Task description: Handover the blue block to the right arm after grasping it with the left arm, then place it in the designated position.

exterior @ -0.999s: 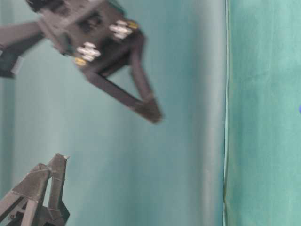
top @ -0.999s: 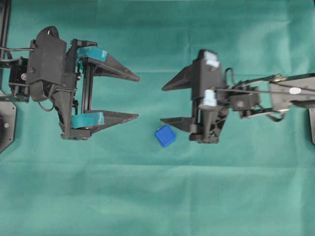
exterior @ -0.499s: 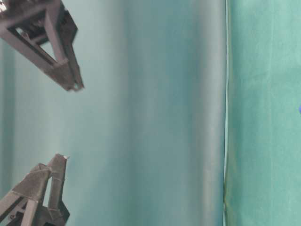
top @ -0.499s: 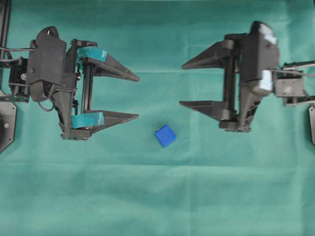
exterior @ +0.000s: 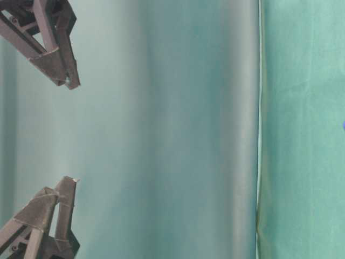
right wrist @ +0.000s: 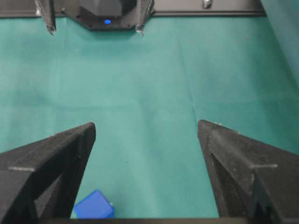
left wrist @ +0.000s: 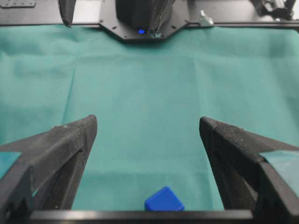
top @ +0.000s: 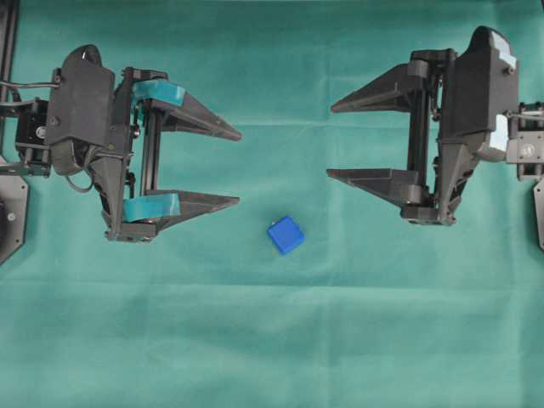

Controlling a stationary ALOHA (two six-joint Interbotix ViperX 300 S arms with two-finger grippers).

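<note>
A: At about six o'clock from the middle of the green cloth (top: 272,340), seen from overhead, lies the blue block (top: 286,235). It rests flat on the fabric, turned a little so its corners point off-square, and nothing touches it.

B: Where do the grippers stand from it?

A: The left gripper (top: 240,167) is at roughly ten o'clock from the block, with its fingertips near but apart from it. The right gripper (top: 331,141) is at about two o'clock, set farther off.

B: Are they holding anything?

A: No. The left gripper's teal-taped fingers (top: 183,204) are spread wide with bare cloth between them. The right gripper's plain black fingers (top: 374,183) are also spread wide and carry nothing.

B: What do the wrist cameras give?

A: From the left wrist, the block (left wrist: 164,200) shows at six o'clock, at the bottom edge, between the two fingers but farther from the camera than their tips. From the right wrist, it (right wrist: 94,205) sits at about seven o'clock, close beside the left-hand finger (right wrist: 51,158).

B: And the table-level view?

A: Only a sliver of blue (exterior: 343,125) at the three o'clock edge, and dark finger tips at ten and seven o'clock.
</note>
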